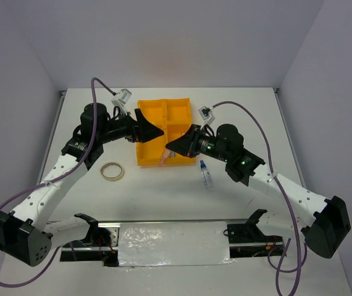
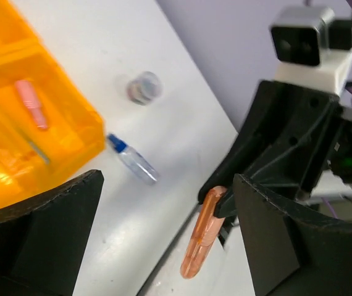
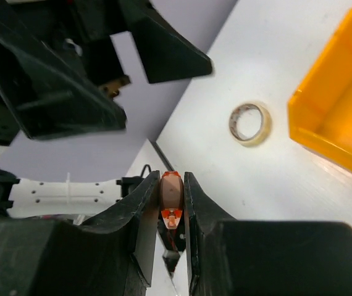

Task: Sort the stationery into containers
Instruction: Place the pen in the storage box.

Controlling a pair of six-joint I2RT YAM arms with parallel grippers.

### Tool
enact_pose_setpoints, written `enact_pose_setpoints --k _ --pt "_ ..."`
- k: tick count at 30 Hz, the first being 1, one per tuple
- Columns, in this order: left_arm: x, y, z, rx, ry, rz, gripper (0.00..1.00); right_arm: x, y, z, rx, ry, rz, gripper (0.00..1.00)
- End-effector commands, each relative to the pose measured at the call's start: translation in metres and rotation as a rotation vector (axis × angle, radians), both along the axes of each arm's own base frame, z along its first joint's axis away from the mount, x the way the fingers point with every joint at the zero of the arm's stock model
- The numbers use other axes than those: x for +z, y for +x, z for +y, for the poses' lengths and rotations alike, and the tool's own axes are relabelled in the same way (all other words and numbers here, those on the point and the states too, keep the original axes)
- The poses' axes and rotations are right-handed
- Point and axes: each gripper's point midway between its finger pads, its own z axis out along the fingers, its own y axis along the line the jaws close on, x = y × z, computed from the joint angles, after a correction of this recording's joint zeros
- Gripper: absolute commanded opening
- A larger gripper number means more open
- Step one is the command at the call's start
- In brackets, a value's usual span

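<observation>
The orange-yellow tray [image 1: 153,110] stands mid-table. My right gripper [image 1: 171,148] is shut on a pink stick [image 1: 164,158] and holds it over the tray's near edge. The stick is pinched between the jaws in the right wrist view [image 3: 171,196] and also shows in the left wrist view [image 2: 203,242]. My left gripper [image 1: 154,132] is open and empty over the tray's left side. A second pink stick [image 2: 31,103] lies in a tray compartment [image 2: 71,132]. The beige tape ring [image 1: 112,171] lies left of the tray, the blue-capped bottle [image 1: 206,176] right of its near corner.
A small clear-grey round roll [image 2: 144,87] lies on the table beyond the bottle [image 2: 133,161] in the left wrist view. The tape ring [image 3: 250,123] lies apart from the tray's corner [image 3: 336,117]. A foil-covered strip [image 1: 173,243] runs along the near edge.
</observation>
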Motion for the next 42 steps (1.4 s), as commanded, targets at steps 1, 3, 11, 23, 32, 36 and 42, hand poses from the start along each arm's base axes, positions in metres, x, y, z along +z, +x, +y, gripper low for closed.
enact_pose_setpoints --k 1,3,11,23,32,36,42 --pt "0.027 0.023 0.023 0.180 0.039 -0.083 0.99 -0.005 0.000 -0.010 0.010 -0.030 -0.007 0.00" --pt "0.018 0.036 0.041 0.312 0.094 -0.040 0.99 -0.011 0.008 -0.018 -0.021 -0.049 -0.004 0.00" --pt "-0.001 0.047 0.114 0.675 0.300 0.146 0.99 -0.075 0.075 -0.070 -0.429 -0.235 0.118 0.00" --pt "-0.035 -0.007 0.141 0.658 0.437 0.262 0.99 -0.122 0.165 -0.062 -0.461 -0.481 0.094 0.07" --pt "-0.039 -0.029 0.151 0.638 0.485 0.238 0.99 -0.140 0.180 -0.039 -0.355 -0.537 0.127 0.35" --pt "-0.037 -0.031 0.155 0.643 0.508 0.228 0.99 -0.141 0.179 -0.040 -0.352 -0.545 0.122 0.46" --pt "-0.049 -0.030 0.154 0.632 0.534 0.272 0.99 -0.112 0.173 -0.042 -0.332 -0.546 0.072 0.55"
